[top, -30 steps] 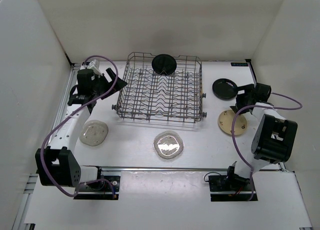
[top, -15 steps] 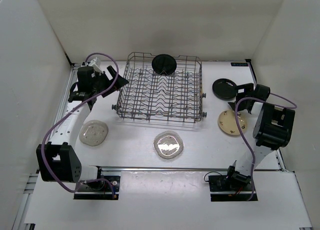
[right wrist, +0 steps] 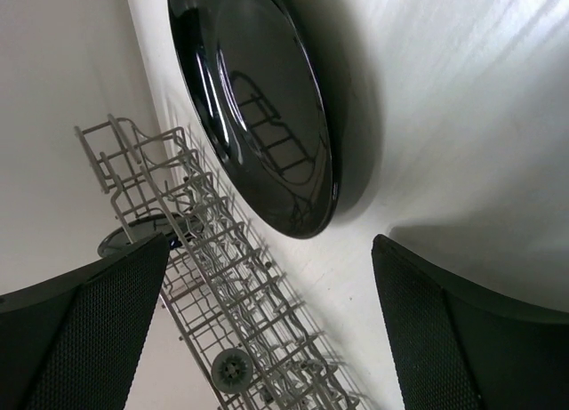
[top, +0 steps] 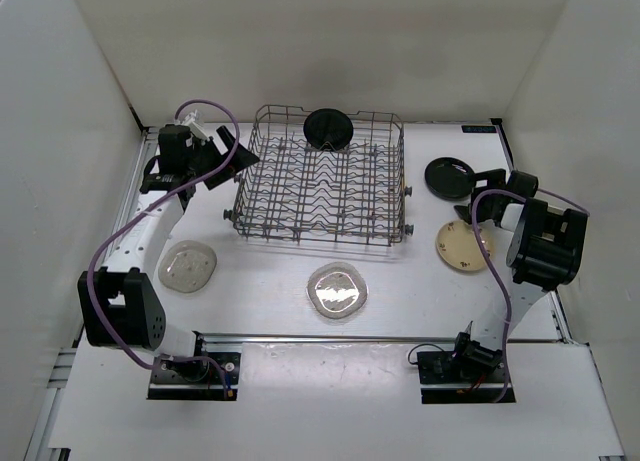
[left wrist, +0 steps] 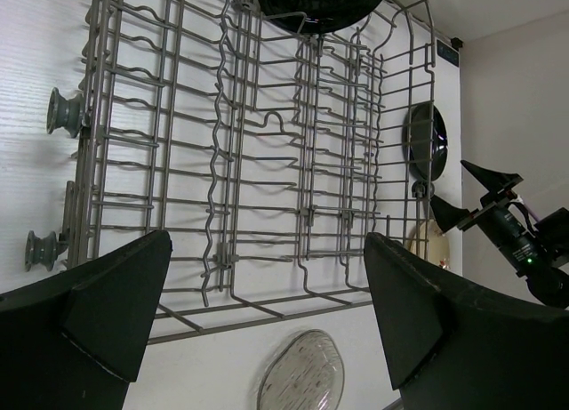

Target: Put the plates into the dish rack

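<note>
The grey wire dish rack [top: 318,233] sits mid-table. One black plate [top: 328,128] stands upright at its back rim. Another black plate [top: 450,176] lies on the table to the right, with the cream-tan spotted plate [top: 463,246] nearer. Two clear plates lie in front, one in the middle [top: 337,289] and one on the left [top: 188,266]. My left gripper [top: 232,153] is open and empty by the rack's left side, facing the rack [left wrist: 267,161]. My right gripper [top: 481,196] is open and empty, facing the lying black plate [right wrist: 258,99] from close by.
White walls close in the table at the back and both sides. The arm bases and a rail run along the near edge. The rack has small wheels [left wrist: 64,112] on its side. Purple cables loop off both arms.
My left gripper has moved slightly back along the rack's left side. My right arm has swung back toward the lying black plate, and the cream plate now shows more fully.
</note>
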Robot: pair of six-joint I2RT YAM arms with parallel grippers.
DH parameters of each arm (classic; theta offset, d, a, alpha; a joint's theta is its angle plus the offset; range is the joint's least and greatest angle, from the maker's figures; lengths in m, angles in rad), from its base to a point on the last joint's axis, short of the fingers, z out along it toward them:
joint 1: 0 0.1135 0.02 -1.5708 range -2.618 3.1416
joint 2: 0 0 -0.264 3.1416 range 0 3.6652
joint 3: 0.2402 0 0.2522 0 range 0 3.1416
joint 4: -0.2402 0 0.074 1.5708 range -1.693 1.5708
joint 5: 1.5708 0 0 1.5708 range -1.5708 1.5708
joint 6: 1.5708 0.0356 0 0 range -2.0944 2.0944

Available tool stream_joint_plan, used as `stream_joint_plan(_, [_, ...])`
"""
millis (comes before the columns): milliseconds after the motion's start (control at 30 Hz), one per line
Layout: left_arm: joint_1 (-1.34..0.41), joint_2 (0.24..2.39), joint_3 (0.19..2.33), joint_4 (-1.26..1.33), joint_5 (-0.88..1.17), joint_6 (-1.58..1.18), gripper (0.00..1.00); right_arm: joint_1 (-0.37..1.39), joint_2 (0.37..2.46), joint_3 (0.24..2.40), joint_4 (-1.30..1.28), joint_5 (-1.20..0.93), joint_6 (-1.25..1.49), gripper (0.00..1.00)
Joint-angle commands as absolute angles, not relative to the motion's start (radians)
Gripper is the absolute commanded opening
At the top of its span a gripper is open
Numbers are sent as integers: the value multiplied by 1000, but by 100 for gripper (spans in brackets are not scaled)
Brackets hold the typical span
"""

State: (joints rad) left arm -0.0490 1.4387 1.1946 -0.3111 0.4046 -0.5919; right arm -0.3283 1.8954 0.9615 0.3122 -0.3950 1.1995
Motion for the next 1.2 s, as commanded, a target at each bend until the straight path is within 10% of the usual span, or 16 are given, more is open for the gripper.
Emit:
stream_joint_plan(0, [-44,1430,1238,-302,434,-592,100,-334,1919,1011,350,-381,1203,96])
stream_joint_plan(833, [-44,1488,1266,-302,443,-591,100,-344,2095,1129,368,-350,1239,82])
stream_joint_plan(933, [-44,1488,1266,-302,443,-591,100,-344,2117,1147,377,-360,1239,73])
stream_joint_plan(1167, [-44,1506,1266,-302,443,-581,100,-353,2128,1157,377,-370,1239,16])
